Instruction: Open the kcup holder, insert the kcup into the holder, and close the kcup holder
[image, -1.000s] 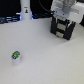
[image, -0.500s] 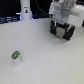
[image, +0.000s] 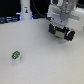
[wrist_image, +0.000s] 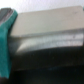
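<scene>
- Table (image: 45, 62): wide bare stretch across the middle and near edge, open for a pass.
- kcup (image: 16, 55) stands alone toward the exterior view's left edge, well apart from everything else.
- gripper (image: 61, 34) sits low over the kcup holder (image: 64, 35) near the far right corner, blocking that spot.
- White column (image: 25, 10) stands at the far edge.
- Wrist view blurred; probably the holder's surface right against the fingers (wrist_image: 6, 40).

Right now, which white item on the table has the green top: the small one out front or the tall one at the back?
The small one, the kcup; the column at the back shows no green.
</scene>
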